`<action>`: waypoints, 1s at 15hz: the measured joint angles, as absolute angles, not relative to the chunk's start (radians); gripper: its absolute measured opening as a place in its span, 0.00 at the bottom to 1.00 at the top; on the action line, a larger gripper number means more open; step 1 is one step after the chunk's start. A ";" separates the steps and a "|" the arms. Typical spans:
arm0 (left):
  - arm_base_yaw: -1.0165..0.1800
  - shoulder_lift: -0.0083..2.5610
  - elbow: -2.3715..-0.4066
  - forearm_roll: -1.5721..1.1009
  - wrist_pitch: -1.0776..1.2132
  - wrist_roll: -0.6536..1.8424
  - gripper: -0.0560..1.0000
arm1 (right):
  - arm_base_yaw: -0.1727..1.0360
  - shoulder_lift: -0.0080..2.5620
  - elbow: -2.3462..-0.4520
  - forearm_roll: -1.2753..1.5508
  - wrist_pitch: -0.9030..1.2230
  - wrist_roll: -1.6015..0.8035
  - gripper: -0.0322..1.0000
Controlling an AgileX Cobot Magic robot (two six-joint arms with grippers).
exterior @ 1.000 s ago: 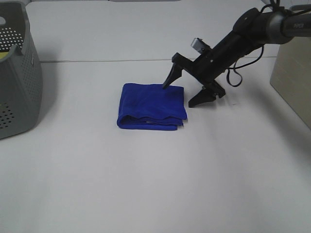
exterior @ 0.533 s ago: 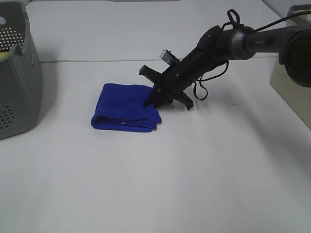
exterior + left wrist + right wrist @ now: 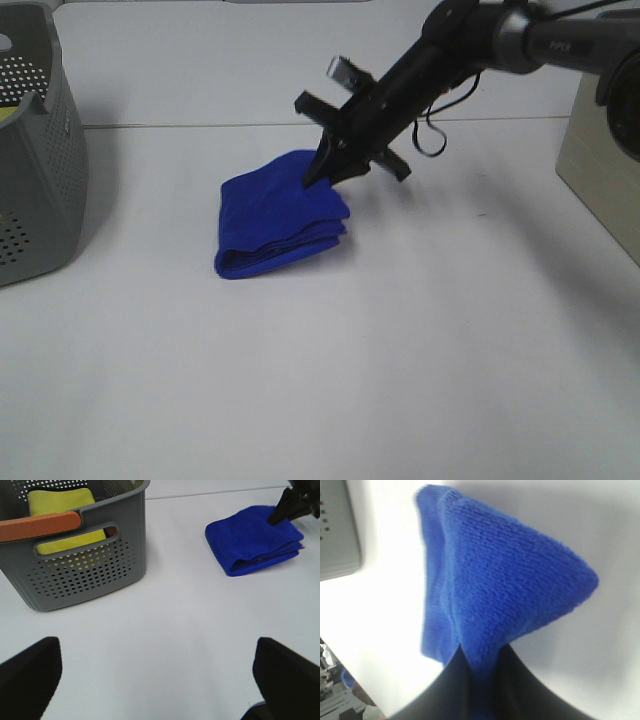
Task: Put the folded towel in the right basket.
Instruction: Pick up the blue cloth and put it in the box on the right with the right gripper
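Observation:
The folded blue towel [image 3: 275, 215] lies on the white table left of centre, its right edge raised. My right gripper [image 3: 325, 172] reaches in from the upper right and is shut on that raised edge. In the right wrist view the towel [image 3: 490, 580] hangs in a peak from the closed fingertips [image 3: 451, 680]. The left wrist view shows the towel [image 3: 252, 537] and the right gripper's tip [image 3: 290, 507] in the distance. My left gripper [image 3: 160, 680] is open and empty, far from the towel. A beige container [image 3: 600, 140] stands at the table's right edge.
A grey perforated basket [image 3: 40, 180] stands at the far left. In the left wrist view the basket [image 3: 95, 565] holds a yellow cloth [image 3: 62, 502] and has an orange item at its rim. A black cable [image 3: 435, 130] hangs under the right arm.
My right gripper slid left into the towel, pushing it left, closed on its right edge and now lifts that edge up, tilting the towel.

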State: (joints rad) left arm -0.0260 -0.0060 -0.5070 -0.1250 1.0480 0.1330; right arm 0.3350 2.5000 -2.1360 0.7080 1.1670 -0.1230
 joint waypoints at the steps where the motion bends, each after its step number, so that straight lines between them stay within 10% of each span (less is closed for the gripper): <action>1: -0.026 -0.006 -0.507 -0.125 1.048 0.133 0.96 | 0.316 2.463 -2.191 0.694 1.198 -0.121 0.13; 8: -0.026 -0.006 -0.507 -0.125 1.048 0.133 0.96 | 0.124 1.996 -2.214 0.398 1.208 -0.095 0.13; 15: -0.026 -0.006 -0.507 -0.125 1.048 0.133 0.96 | -0.343 1.788 -2.025 0.259 1.218 -0.101 0.13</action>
State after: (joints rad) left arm -0.0260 -0.0060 -0.5070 -0.1250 1.0480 0.1330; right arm -0.3430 1.7880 -2.0250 0.2590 1.2180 -0.1010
